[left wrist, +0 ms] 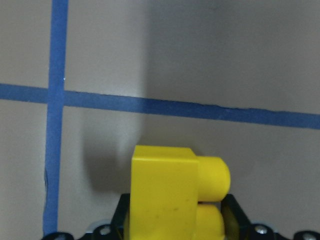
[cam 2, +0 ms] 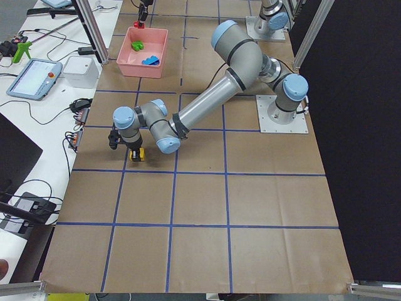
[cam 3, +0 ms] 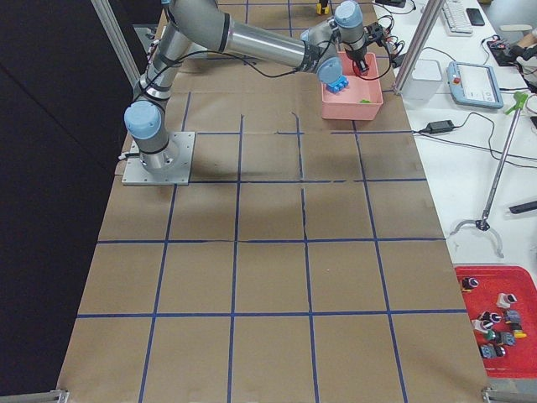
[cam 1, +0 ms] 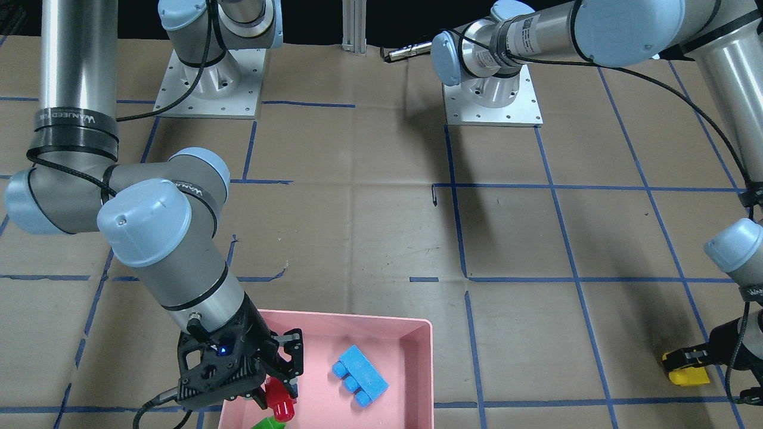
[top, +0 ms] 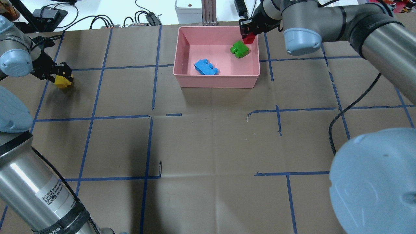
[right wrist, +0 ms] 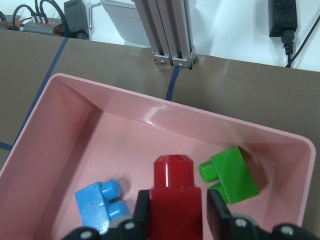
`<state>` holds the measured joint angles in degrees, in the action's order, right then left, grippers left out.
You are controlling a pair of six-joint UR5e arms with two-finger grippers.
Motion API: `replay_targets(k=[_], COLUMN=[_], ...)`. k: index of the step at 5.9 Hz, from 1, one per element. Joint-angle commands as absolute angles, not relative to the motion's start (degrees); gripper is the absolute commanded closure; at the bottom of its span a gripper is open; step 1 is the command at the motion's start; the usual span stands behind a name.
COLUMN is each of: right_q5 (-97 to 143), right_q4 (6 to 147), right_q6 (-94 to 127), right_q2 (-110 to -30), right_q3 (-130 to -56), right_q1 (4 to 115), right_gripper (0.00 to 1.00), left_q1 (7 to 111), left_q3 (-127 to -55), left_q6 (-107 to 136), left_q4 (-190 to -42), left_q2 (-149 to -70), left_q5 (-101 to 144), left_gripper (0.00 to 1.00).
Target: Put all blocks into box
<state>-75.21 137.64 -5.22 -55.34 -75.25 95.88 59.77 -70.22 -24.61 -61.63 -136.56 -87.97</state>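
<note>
The pink box (top: 182,52) stands at the table's far edge. The blue block (top: 205,67) and the green block (top: 240,49) lie inside it. My right gripper (top: 248,35) is opening and letting go of the red block (top: 249,39) over the box's far right corner, just above the green block. The right wrist view shows the red block (right wrist: 176,200) between the fingers, with the green (right wrist: 231,175) and blue (right wrist: 100,205) blocks below. My left gripper (top: 63,78) is shut on the yellow block (top: 62,81), far left of the box and low at the paper; I cannot tell whether it touches.
The table is covered in brown paper with a blue tape grid. An aluminium post (top: 208,13), a white unit and cables stand just behind the box. The right arm's elbow (cam 1: 149,220) hangs over the table beside the box.
</note>
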Motion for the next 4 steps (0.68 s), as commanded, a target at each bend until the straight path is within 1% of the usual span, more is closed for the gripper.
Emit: replay_targets(k=[1, 2, 3, 4], right_q5=[-78.2, -78.1, -78.1, -78.3], right_q4=[137.4, 134.8, 123.6, 112.1], right_q6=[-5.3, -5.4, -5.4, -5.4], right_q2=[-55.5, -56.7, -61.1, -67.3], right_q3=[-74.8, -75.8, -75.9, -76.2], right_q1=[96.1, 95.8, 94.8, 94.1], right_gripper=[0.0, 0.0, 0.0, 0.0], left_q1=[59.8, 59.8, 60.1, 60.7], left_q3=[-70.0, -69.8, -67.4, -63.5], left_q6=[-24.7, -24.7, -24.7, -24.7], left_q4=[-61.7, -61.7, -65.3, -74.1], left_q2=[-136.3, -135.4, -133.0, -129.9], left_q5=[-87.9, -88.1, -88.5, -88.5], left_gripper=[0.64, 0.71, 0.71, 0.71])
